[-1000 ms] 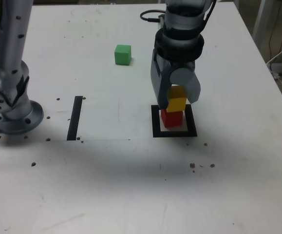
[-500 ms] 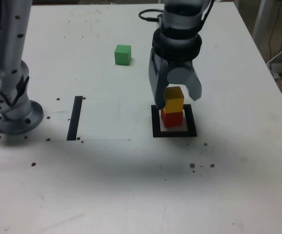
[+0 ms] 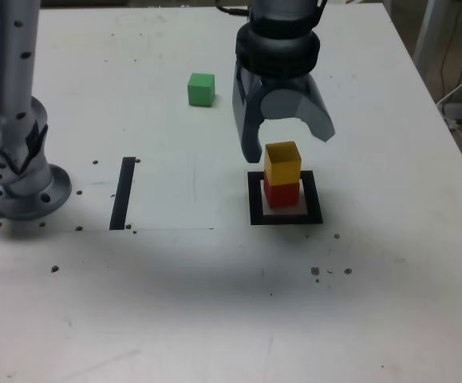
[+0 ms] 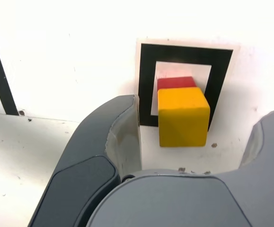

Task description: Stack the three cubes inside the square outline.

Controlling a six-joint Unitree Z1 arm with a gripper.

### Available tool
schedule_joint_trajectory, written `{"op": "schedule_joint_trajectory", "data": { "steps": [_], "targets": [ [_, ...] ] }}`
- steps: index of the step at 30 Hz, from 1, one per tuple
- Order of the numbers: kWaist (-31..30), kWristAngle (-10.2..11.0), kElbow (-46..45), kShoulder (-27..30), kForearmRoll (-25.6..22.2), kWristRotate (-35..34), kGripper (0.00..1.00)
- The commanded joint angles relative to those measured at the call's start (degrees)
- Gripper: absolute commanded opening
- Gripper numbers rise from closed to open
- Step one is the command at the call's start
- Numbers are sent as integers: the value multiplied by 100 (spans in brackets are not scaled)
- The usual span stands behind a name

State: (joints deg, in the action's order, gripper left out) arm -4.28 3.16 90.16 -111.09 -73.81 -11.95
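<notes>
Square outline [image 3: 313,217]: black frame, white centre; red cube [image 3: 282,196] stands inside it, yellow cube [image 3: 282,165] on top of red. Green cube [image 3: 201,90] outside, on the tabletop [image 3: 159,311], toward the exterior view's left and farther back. Gripper [image 3: 291,144] spread wide, pinching nothing, just above the stack. Red mostly hidden by yellow in the wrist view; arm's upper part cut off by the exterior view's top edge. Stack's long axis upright; cubes themselves show no longer side.
</notes>
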Motion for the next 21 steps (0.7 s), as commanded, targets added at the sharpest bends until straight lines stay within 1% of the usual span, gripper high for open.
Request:
{"op": "schedule_joint_trajectory", "data": {
  "steps": [1, 5, 11, 14, 16, 19, 21],
  "targets": [
    [60, -13, 4, 117, -64, 74, 99],
    [293, -10, 82, 208, -222, 384, 99],
    [858, 26, 297, 300, -557, 1334, 99],
    [1148, 150, 305, 376, -712, 1763, 99],
    [1362, 298, 251, 444, -761, 2039, 99],
    [1634, 465, 123, 525, -752, 2340, 99],
    [1828, 514, 12, 573, -729, 2528, 99]
  ]
}}
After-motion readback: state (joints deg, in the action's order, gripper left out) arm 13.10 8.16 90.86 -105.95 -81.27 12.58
